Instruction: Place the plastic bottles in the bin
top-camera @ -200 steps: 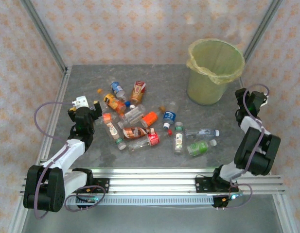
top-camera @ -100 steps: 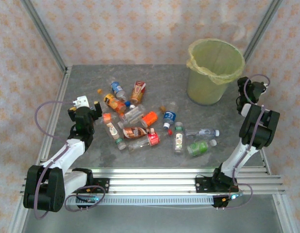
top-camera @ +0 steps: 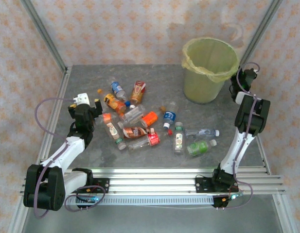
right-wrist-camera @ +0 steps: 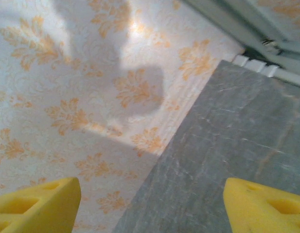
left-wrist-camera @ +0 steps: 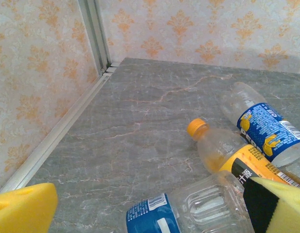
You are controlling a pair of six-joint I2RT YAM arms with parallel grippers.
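The bottles are scattered across the middle of the worktop; the bin is set at its far right corner. The left pincer and the right pincer are held wide, nothing gripped.

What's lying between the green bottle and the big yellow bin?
In the top view, a clear bottle lies on its side just past the green bottle; then bare grey table up to the bin.

White characters "汁源" stand on the black patch of the orange-capped bottle, just ahead of the right finger of the left gripper. No other print can be read.
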